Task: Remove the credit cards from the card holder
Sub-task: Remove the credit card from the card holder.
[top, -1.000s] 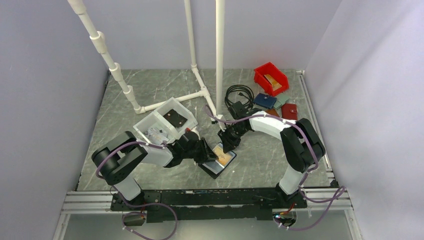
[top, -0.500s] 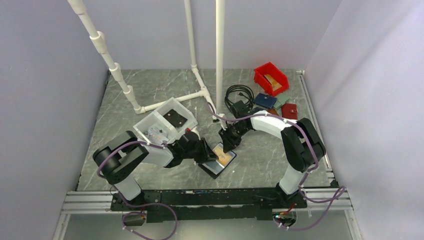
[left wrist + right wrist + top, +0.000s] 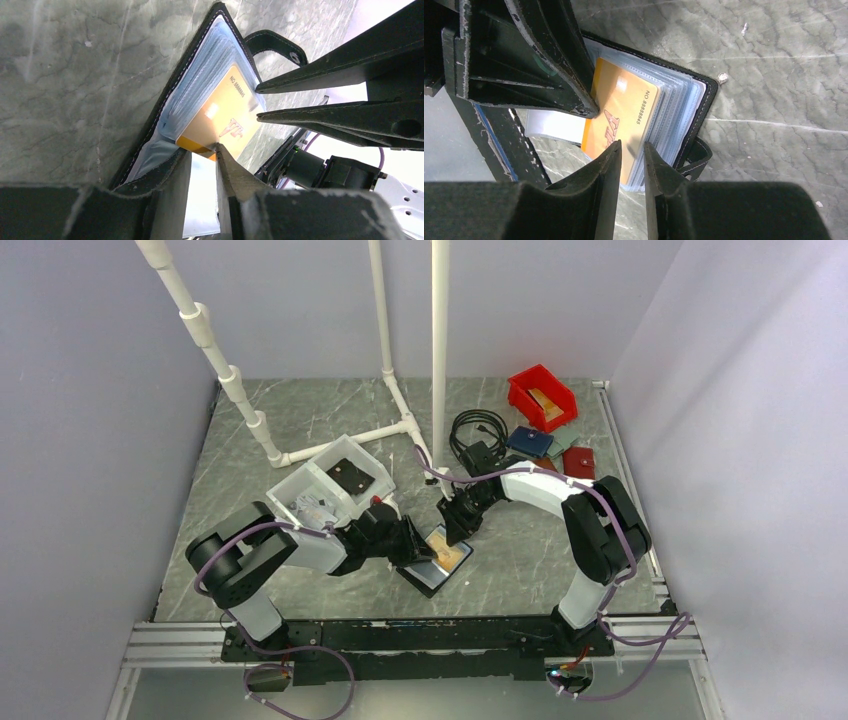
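**Handling (judged).** The gold credit card (image 3: 621, 120) should be light, stiff across its face, a little springy, and slick. The clear sleeves (image 3: 676, 107) beneath it look soft and floppy. They would probably drag along with the card unless the holder is pinned down. The best hold seems to be an exposed edge of the card, pinched across both faces, then drawn out flat along the pocket rather than lifted. The risk is that a thin, smooth edge slips from hard jaws.

**Location.** The card holder (image 3: 430, 577) lies open on the counter (image 3: 774, 75), close to the near edge and about centre, between the two arms. The gold card sits on top of the sleeve stack and appears to be partly out of its pocket.

**Jaws.**
- Right gripper (image 3: 631, 147): the jaws are parted by a narrow gap, with the tips at the card's right side. Nothing visibly clamped.
- Left gripper (image 3: 205, 150): the jaws are close together at the card's left side, one tip touching a card corner. I cannot tell whether they pinch a sleeve or only press on it.

**Appearance.**
- Card: gold-tan with an orange band along one edge, a printed number line, a slanted logo and a small pale patch.
- Holder: black with a stitched rim, a thick fan of pale blue-grey clear sleeves, and a black strap loop (image 3: 275, 42) at one edge.
- I cannot make out a second, paler card.
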`<action>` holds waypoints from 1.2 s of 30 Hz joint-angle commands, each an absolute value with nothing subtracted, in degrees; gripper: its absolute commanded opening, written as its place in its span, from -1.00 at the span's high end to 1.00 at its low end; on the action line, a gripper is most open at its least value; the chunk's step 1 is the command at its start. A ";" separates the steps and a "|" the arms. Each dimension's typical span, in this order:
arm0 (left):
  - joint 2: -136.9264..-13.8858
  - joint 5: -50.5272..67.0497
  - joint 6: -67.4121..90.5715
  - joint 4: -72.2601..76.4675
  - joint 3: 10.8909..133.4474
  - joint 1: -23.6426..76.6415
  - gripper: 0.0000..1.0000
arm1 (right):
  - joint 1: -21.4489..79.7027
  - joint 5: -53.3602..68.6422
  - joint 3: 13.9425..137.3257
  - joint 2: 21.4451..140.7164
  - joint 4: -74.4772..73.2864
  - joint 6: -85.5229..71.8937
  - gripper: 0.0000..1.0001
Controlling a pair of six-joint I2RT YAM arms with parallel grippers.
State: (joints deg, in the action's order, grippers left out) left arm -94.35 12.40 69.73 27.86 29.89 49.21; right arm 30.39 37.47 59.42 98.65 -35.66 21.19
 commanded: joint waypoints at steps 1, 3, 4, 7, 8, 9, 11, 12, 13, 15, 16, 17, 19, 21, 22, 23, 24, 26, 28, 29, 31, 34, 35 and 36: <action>-95.36 10.79 68.95 28.01 29.49 49.39 0.37 | 30.14 37.00 60.29 99.17 -35.27 20.64 0.49; -95.36 10.88 68.97 28.40 29.31 49.32 0.36 | 30.22 37.47 60.29 99.44 -35.49 20.87 0.50; -95.36 10.90 69.06 28.73 29.21 49.39 0.34 | 30.35 37.71 60.34 99.63 -35.69 21.01 0.51; -95.53 11.14 69.43 30.01 28.81 49.31 0.32 | 30.73 39.15 60.71 100.24 -36.53 21.57 0.54; -95.60 11.23 69.58 30.50 28.61 49.28 0.31 | 30.94 39.53 60.73 100.34 -36.68 21.76 0.56; -95.69 11.25 69.73 31.10 28.47 49.27 0.30 | 31.16 39.92 60.73 100.33 -36.77 21.91 0.58; -95.67 11.18 70.05 32.08 27.95 49.26 0.28 | 31.35 40.85 60.82 100.38 -37.03 22.16 0.63; -95.59 11.09 70.17 32.49 27.70 49.17 0.26 | 31.37 41.32 60.89 100.37 -37.20 22.29 0.65; -95.52 11.01 70.14 32.74 27.45 49.07 0.24 | 31.44 41.73 60.91 100.58 -37.32 22.32 0.67; -95.45 10.99 70.22 33.07 27.19 48.99 0.23 | 31.53 42.41 61.02 100.84 -37.59 22.49 0.73; -95.37 10.99 70.30 33.20 27.14 48.90 0.23 | 31.55 42.68 61.12 101.09 -37.76 22.58 0.75; -95.36 10.99 70.38 33.48 27.00 48.92 0.23 | 31.63 43.04 61.21 101.33 -37.94 22.59 0.78; -95.36 10.86 70.81 34.24 26.57 48.89 0.24 | 31.85 43.56 61.26 101.83 -38.18 22.59 0.83; -95.13 10.61 71.23 35.23 25.99 48.84 0.26 | 32.05 43.68 61.34 102.40 -38.31 22.59 0.87; -94.94 10.47 71.43 35.69 25.59 48.78 0.27 | 32.22 43.76 61.47 102.65 -38.46 22.59 0.88; -94.81 10.38 71.64 36.10 25.37 48.67 0.27 | 32.33 43.89 61.47 102.95 -38.68 22.65 0.89; -94.61 10.37 71.83 36.35 25.07 48.68 0.28 | 32.47 44.13 61.64 103.19 -38.86 22.79 0.90; -94.25 10.20 72.25 37.00 24.56 48.54 0.28 | 32.81 44.81 61.78 103.64 -39.29 23.00 0.92; -94.05 10.09 72.84 38.17 23.82 48.24 0.28 | 33.08 45.60 62.02 104.00 -39.74 23.32 0.92; -94.04 10.11 73.27 39.49 23.45 48.15 0.29 | 33.13 46.14 62.17 104.12 -40.01 23.56 0.93; -94.32 10.19 74.49 41.85 22.32 47.82 0.30 | 33.25 47.14 62.23 104.32 -40.39 23.80 0.93; -95.01 10.36 76.18 46.07 20.40 47.24 0.32 | 33.46 46.93 62.23 104.49 -40.22 23.66 0.94; -95.38 10.37 76.80 47.57 19.86 47.06 0.32 | 33.46 46.80 62.18 104.57 -40.13 23.57 0.94; -95.74 10.44 77.27 49.33 19.35 46.96 0.33 | 33.46 46.72 62.14 104.59 -40.08 23.41 0.94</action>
State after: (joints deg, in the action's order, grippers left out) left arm -94.45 12.16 74.94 42.68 21.39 47.75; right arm 31.22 41.67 61.84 103.24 -38.59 23.00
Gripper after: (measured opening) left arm 0.341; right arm 0.036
